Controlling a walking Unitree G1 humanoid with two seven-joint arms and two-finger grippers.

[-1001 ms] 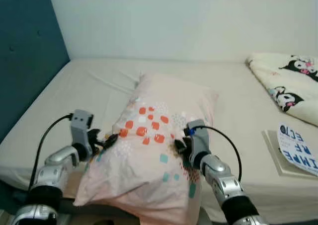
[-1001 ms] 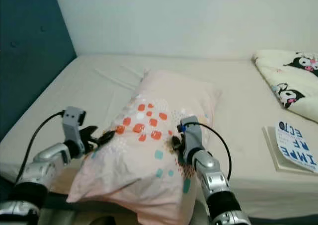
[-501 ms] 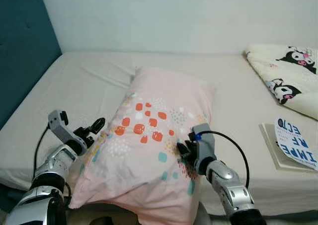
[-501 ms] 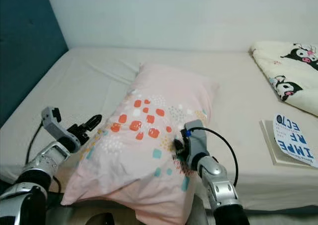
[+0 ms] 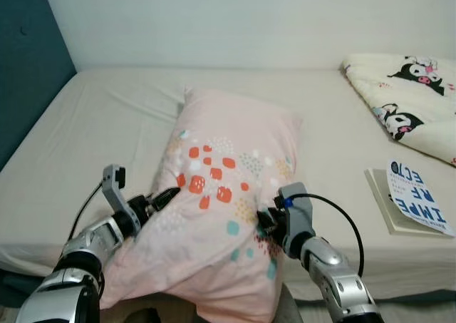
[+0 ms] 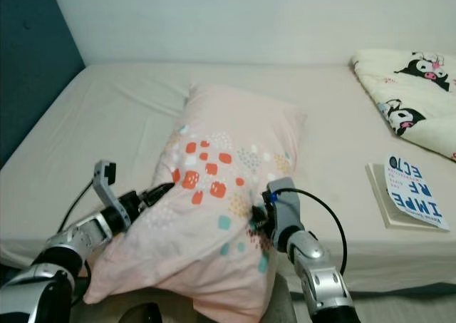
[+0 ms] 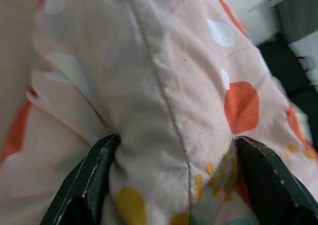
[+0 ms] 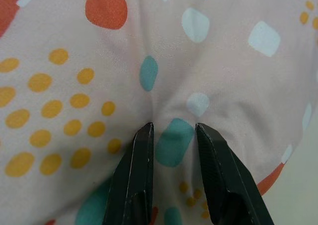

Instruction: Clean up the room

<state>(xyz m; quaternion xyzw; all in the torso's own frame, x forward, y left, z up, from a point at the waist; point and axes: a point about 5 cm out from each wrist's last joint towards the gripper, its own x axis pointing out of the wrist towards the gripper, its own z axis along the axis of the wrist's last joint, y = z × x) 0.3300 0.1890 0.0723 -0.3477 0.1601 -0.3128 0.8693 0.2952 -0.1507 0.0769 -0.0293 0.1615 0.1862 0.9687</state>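
Soft pink patterned pillow [image 5: 224, 195], pinched by left hand [image 5: 165, 197], right hand [image 5: 265, 219]

Right hand [image 8: 171, 133] pinches pillow [image 8: 164, 51] (patterned)

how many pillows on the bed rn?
1. The pink patterned pillow lies at the bed's near edge, between the left hand and the right hand. The cartoon-print bedding far right could hide more.
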